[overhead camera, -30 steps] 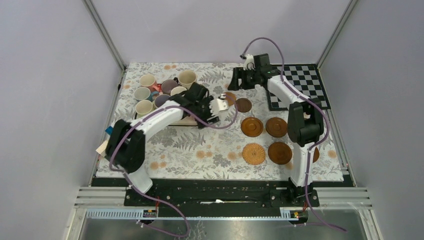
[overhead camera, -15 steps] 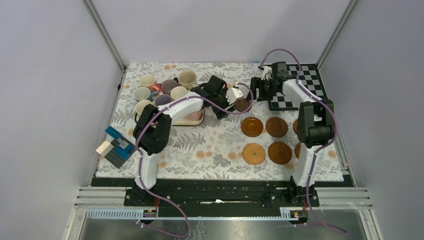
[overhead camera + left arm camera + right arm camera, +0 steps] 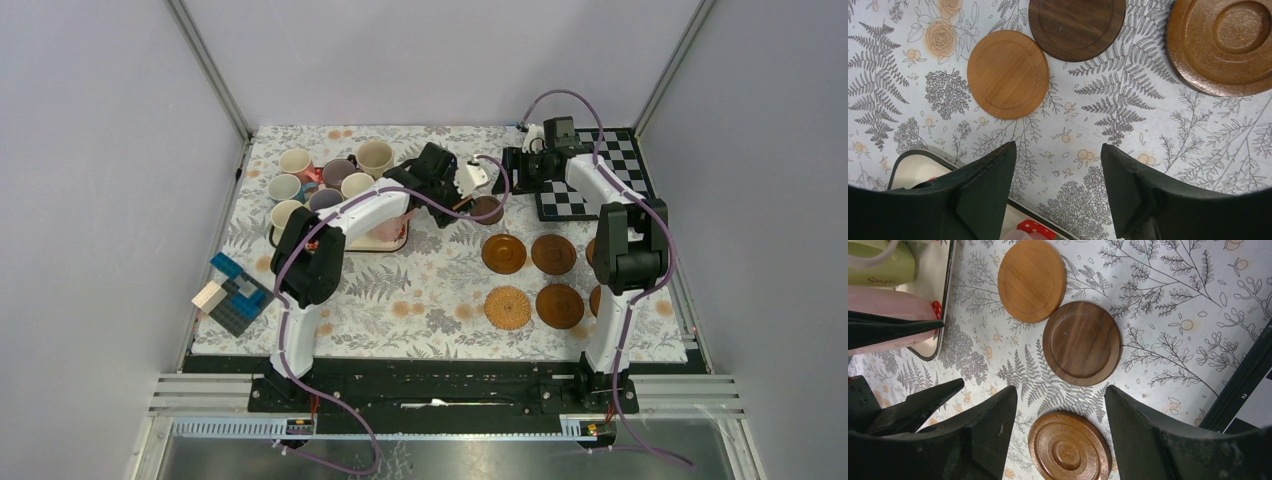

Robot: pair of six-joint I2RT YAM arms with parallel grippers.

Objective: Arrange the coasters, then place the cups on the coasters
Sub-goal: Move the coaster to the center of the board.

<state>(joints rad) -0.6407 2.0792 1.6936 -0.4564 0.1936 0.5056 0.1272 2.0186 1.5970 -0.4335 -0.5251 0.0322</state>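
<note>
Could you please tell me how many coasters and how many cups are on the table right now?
Coasters: 8, two partly behind the right arm
Cups: 7 clear from above; another partly hides under the left arm
Total: 16 seen

Cups (image 3: 375,156) left — coasters (image 3: 553,254) right

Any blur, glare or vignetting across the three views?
Top external: even light, soft shadows, no glare. Left wrist: sharp, faint sheen on the ridged glossy brown coaster, dark bottom corners. Right wrist: fern-print tablecloth and dark wooden round coaster crisp, no motion blur.
</note>
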